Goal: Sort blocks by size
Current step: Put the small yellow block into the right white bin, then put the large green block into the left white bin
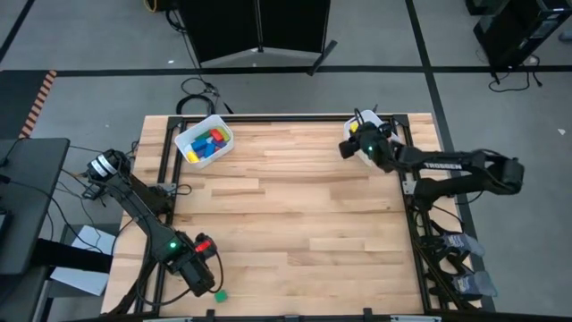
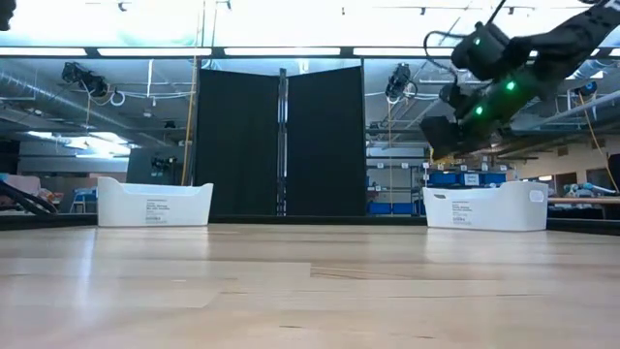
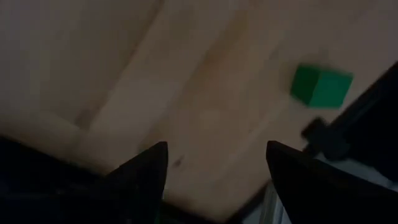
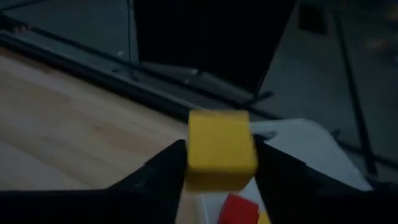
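- Table (image 1: 295, 215): pale wood planks in a black frame, bare across the middle.
- Right arm (image 1: 456, 168): comes in from 3 o'clock and reaches toward the 1 o'clock corner; seen from table height it hangs above the right bin.
- Left arm (image 1: 143, 210): comes from 9 o'clock and bends down to the 7 o'clock corner.
- Left bin (image 1: 183, 141): white, at about 11 o'clock on the table, turned at an angle. It holds a heap of blocks (image 1: 208, 143) in blue, yellow, green and red.
- Right bin (image 1: 374, 118): white, at 1 o'clock, mostly hidden under the right gripper in the high view. The right wrist view shows a red block (image 4: 239, 208) lying inside it, with a bit of yellow beside that.
- Right gripper (image 4: 217, 163): over the right bin, with a yellow block (image 4: 221, 148) sitting between its fingers. Cannot tell whether the fingers are clamped on it or already loosened.
- Left gripper (image 3: 216, 168): low at the 7 o'clock table edge, fingers spread apart, nothing between them, bare wood under it.
- Green block (image 1: 220, 294): a small cube alone on the table at the 7 o'clock edge, just beside the left gripper and apart from its fingers.
- Black folding screen (image 2: 281, 141): stands on the floor past the table's 12 o'clock side.
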Controlling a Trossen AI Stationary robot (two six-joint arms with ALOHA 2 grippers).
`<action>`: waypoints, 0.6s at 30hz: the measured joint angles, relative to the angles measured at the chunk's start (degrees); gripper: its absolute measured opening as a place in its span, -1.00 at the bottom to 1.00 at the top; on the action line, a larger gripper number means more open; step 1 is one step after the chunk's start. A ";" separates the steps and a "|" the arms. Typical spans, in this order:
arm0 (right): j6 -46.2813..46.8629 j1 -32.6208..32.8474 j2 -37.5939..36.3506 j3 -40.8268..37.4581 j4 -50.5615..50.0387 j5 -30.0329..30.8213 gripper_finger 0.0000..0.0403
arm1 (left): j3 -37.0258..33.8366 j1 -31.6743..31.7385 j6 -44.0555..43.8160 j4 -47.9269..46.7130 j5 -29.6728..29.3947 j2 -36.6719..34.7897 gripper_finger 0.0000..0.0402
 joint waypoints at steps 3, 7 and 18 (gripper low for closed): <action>1.12 -3.39 1.51 0.00 -0.38 -0.82 0.15 | 0.00 -0.04 -0.02 -0.38 4.02 0.00 0.40; 1.17 -5.48 2.87 0.00 -0.23 -0.82 0.33 | 0.00 -0.69 -0.02 -0.78 7.08 0.00 0.40; 1.52 -2.58 3.06 0.00 2.63 -2.61 0.41 | 0.00 -1.55 -0.19 -1.96 16.83 0.00 0.40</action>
